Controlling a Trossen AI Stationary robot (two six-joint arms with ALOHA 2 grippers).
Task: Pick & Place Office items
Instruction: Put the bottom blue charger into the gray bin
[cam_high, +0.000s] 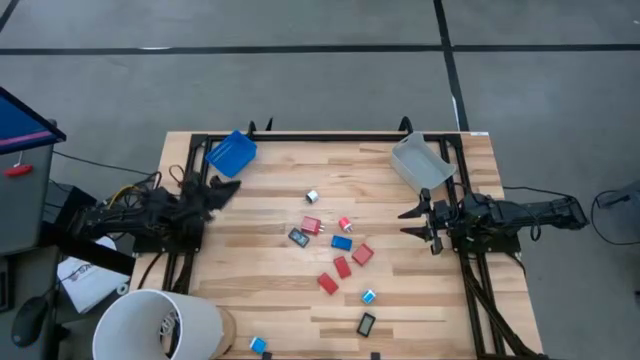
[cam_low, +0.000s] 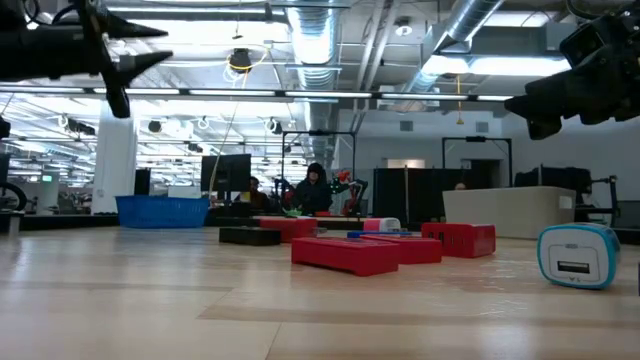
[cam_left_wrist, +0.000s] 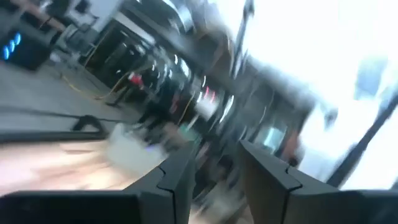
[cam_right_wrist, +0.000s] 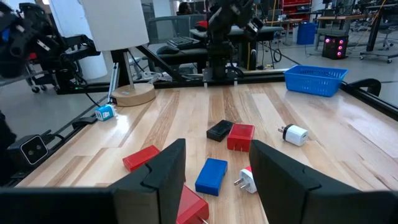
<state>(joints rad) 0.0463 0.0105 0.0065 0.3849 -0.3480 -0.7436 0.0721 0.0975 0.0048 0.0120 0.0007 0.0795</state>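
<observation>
Your office items sit loose at mid-table, none held. Taking the cluster as a clock in the high view: white plug (cam_high: 312, 196) at 12, red charger (cam_high: 312, 225) with a black block (cam_high: 298, 238) just beside it near centre-left, small red-white plug (cam_high: 345, 224) at 1, blue block (cam_high: 342, 242) at centre, red block (cam_high: 362, 254) at 3, two more red blocks (cam_high: 342, 267) and (cam_high: 327, 283) at 6. Farther out toward 6 you have a cyan-white bit (cam_high: 368, 296), a black rectangle with a light face (cam_high: 366, 324), and another cyan bit (cam_high: 258, 345) at 7 by the table's near edge.

Your blue tray (cam_high: 231, 154) sits at 10, at the far-left corner; the clear grey bin (cam_high: 420, 161) at 2, far-right corner. White bucket (cam_high: 155, 325) at 8, off the near-left corner.

Right gripper (cam_high: 415, 222) waits at 3, beyond the pieces, near the right edge just under the bin; fingers part-open with a gap, nothing between them, pointing toward the cluster. Its wrist view looks across the blue block (cam_right_wrist: 211, 175) and red charger (cam_right_wrist: 240, 137).

Left gripper (cam_high: 228, 188) is moving at 9 by the left edge, below the tray, raised off the wood; fingers (cam_left_wrist: 177, 174) apart with a narrow gap, empty.
</observation>
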